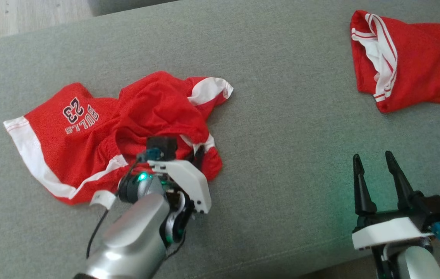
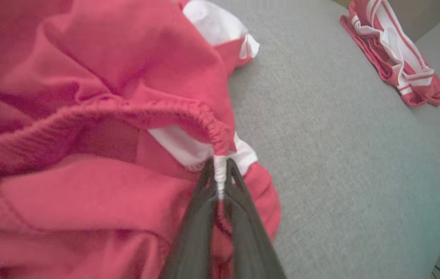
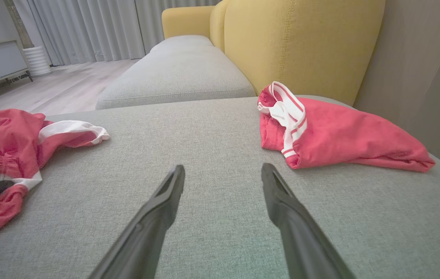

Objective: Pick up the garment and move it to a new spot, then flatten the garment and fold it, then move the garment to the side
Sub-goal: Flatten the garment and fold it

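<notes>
Red basketball shorts (image 1: 100, 131) with white trim and "BULLS 23" printed on them lie crumpled on the grey cushion's left half. My left gripper (image 1: 198, 155) is shut on the waistband's white edge at the garment's near right corner; in the left wrist view the dark fingers (image 2: 239, 193) pinch that white strip (image 2: 220, 170) below the gathered elastic. The same shorts (image 3: 7, 155) lie at the left of the right wrist view. My right gripper (image 1: 375, 161) stands open above bare cushion at the lower right, its fingers (image 3: 165, 193) spread with nothing between them.
A second red garment (image 1: 406, 62) with white striped trim lies folded at the far right, in front of a yellow sofa back (image 3: 301, 42). The grey cushion (image 1: 282, 116) lies bare between the two garments. Wooden floor (image 1: 22, 15) lies beyond the cushion's far left edge.
</notes>
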